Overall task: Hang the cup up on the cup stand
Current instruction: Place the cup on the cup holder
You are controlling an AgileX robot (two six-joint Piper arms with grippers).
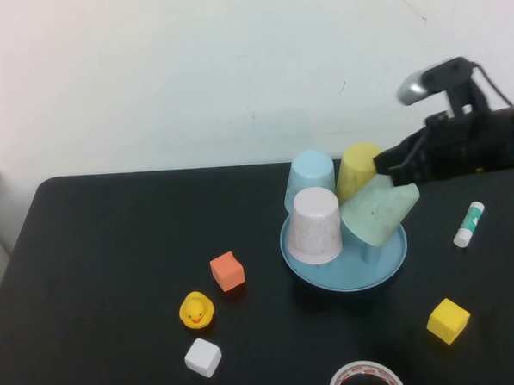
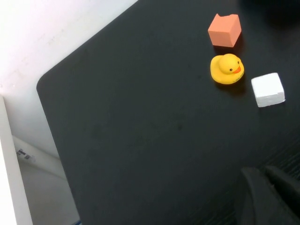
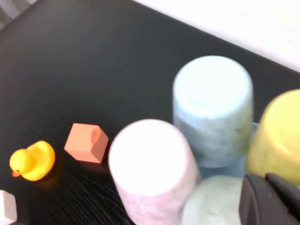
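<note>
While the mint cup (image 1: 380,210), matte and tapered, sits tilted mouth-down on the stand (image 1: 346,276), the right gripper (image 1: 392,166) rests clenched against its upturned base, and the left gripper (image 2: 269,194) hangs clenched, empty, above bare table (image 1: 106,269).

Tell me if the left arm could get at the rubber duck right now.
Probably yes. The rubber duck sits in the open between the orange cube and white cube, nothing above it. The left claw, shut, hangs nearby; the right claw, shut, is at the mint-green cup.
</note>
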